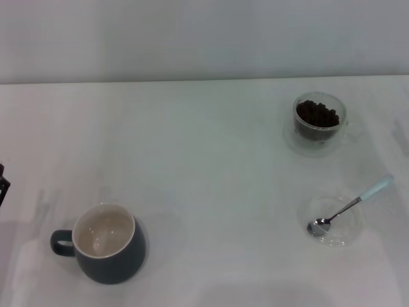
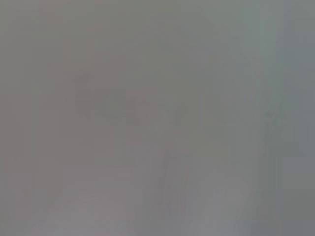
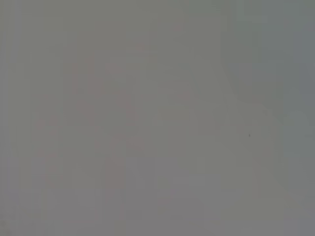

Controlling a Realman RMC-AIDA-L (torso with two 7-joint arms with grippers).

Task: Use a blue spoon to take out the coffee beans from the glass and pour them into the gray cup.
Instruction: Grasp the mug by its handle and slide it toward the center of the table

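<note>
White table [image 1: 204,147] holds everything untouched: spoon [image 1: 348,204] resting bowl-down on a saucer [image 1: 335,236] near the bean-filled glass [image 1: 319,121], cup [image 1: 105,243] well apart, left gripper [image 1: 2,185] barely visible, its jaws open, right gripper unseen.

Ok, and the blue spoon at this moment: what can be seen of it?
The blue spoon is a small teaspoon with a shiny metal bowl and stem and a pale blue handle end. It lies untouched on the right side of the table, bowl resting in the clear saucer, handle angled up and away past the rim, nearer than the glass.
</note>
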